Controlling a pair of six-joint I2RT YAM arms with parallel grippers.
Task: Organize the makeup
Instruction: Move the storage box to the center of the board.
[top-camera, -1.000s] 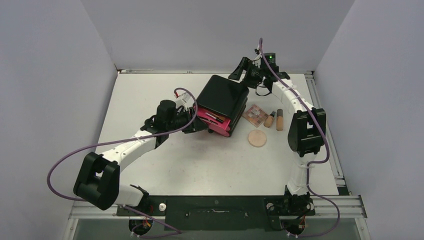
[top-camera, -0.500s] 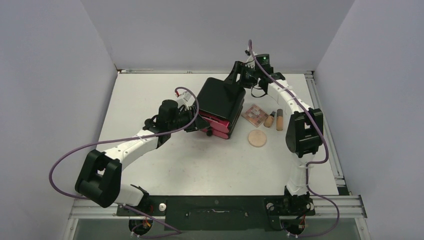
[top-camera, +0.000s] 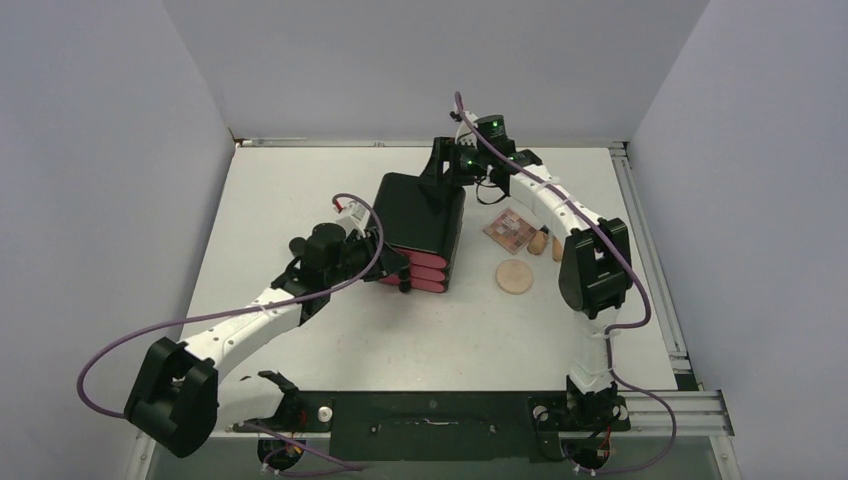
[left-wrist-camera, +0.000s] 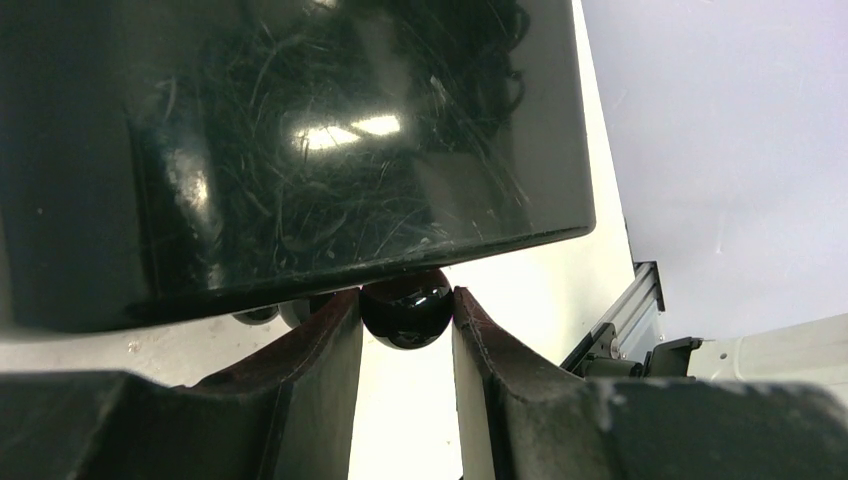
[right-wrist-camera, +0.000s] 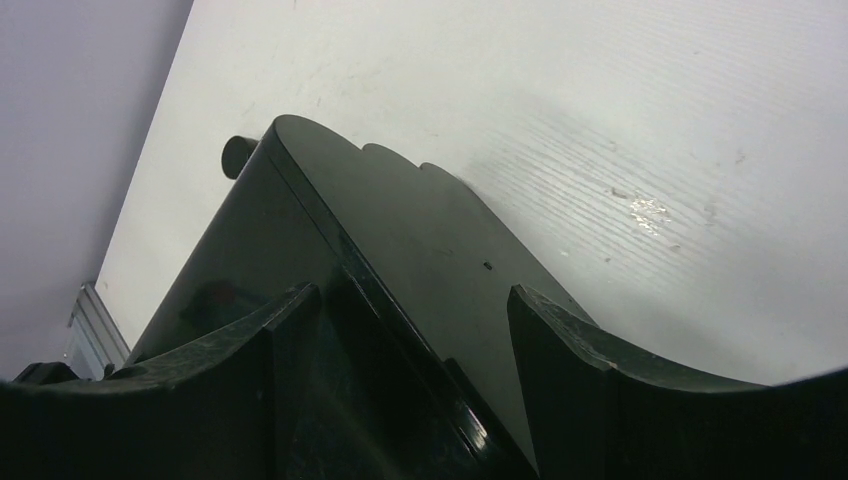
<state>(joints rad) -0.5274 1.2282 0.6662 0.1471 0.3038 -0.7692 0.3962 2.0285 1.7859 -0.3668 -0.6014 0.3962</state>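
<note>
A black cabinet (top-camera: 425, 210) with pink drawers (top-camera: 425, 275) stands mid-table, all drawers pushed in. My left gripper (top-camera: 398, 268) (left-wrist-camera: 405, 300) is shut on a round black drawer knob (left-wrist-camera: 405, 312) at the cabinet's front. My right gripper (top-camera: 445, 170) (right-wrist-camera: 412, 292) is at the cabinet's back top edge (right-wrist-camera: 350, 250), open, its jaws straddling that edge. Makeup lies to the right of the cabinet: a square eyeshadow palette (top-camera: 508, 229), a round peach disc (top-camera: 514, 275) and tan tubes (top-camera: 540, 242) partly hidden behind the right arm. No pencils or brush are in view.
The right arm's elbow (top-camera: 592, 265) hangs over the table just right of the makeup. Grey walls close in on three sides, with a metal rail (top-camera: 650, 250) along the table's right edge.
The open pink drawer with pencils inside has been pushed shut. The cabinet has turned and slid left. The right gripper moved left with it, coming onto its back edge.
</note>
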